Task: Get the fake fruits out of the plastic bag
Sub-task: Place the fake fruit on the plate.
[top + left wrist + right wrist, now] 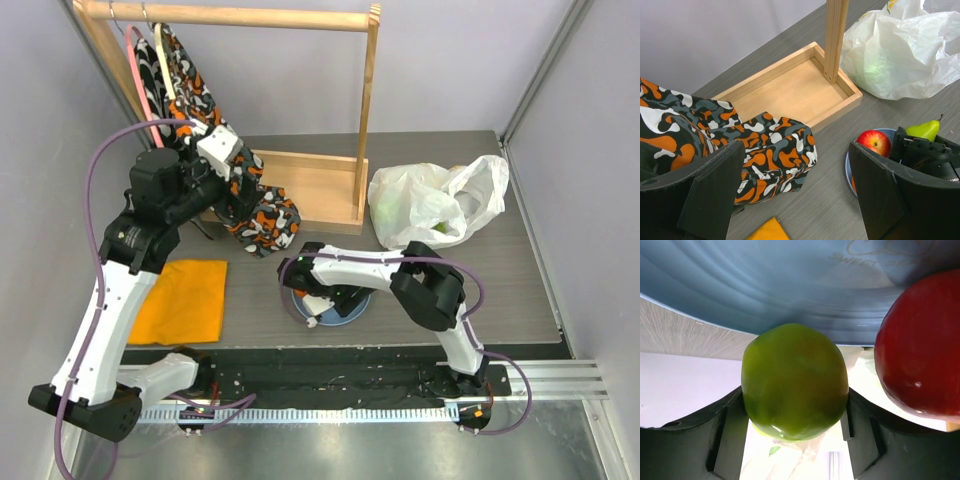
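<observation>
The white plastic bag (435, 205) lies crumpled at the back right, and a green fruit shows dimly through it; it also shows in the left wrist view (905, 55). My right gripper (316, 303) is low over the light-blue plate (352, 312), shut on a green pear (795, 382), which also shows in the left wrist view (925, 129). A red apple (920, 350) lies on the plate (790, 280) beside the pear. My left gripper (797, 165) is open and empty, held above the table left of the plate.
A wooden clothes rack with a tray base (310, 185) stands at the back centre. A camouflage-patterned garment (260, 215) hangs from it and drapes onto the table. A folded orange cloth (185, 300) lies at the front left.
</observation>
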